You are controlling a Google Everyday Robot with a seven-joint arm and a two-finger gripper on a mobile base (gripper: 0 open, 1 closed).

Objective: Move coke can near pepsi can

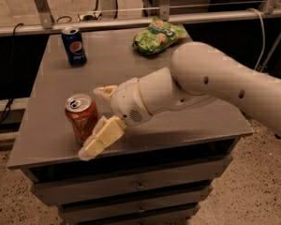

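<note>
We note, nearest the camera, the drawers point(139, 186) stacked under the grey table point(210, 121). At the table's front left stands the coke can point(79, 114), upright, its silver top and opening facing up.

The gripper point(92, 122) is at the can's right side, low over the table top. Its jaws are spread wide. The near finger point(105, 135) slants down in front of the can's lower right side, its tip at the table's front edge. The far finger point(105, 92) sits just behind and to the right of the can's rim. The can stands in the mouth of the spread jaws. We cannot tell whether either finger touches it.

The white arm point(215, 78) runs from the gripper across the middle of the table and leaves the view at the right edge.

Further back, the pepsi can point(74, 46) stands upright near the far left corner, well apart from the coke can. A green snack bag point(158, 34) lies at the far edge, right of the blue can. Behind the table runs a metal rail point(131, 20).
</note>
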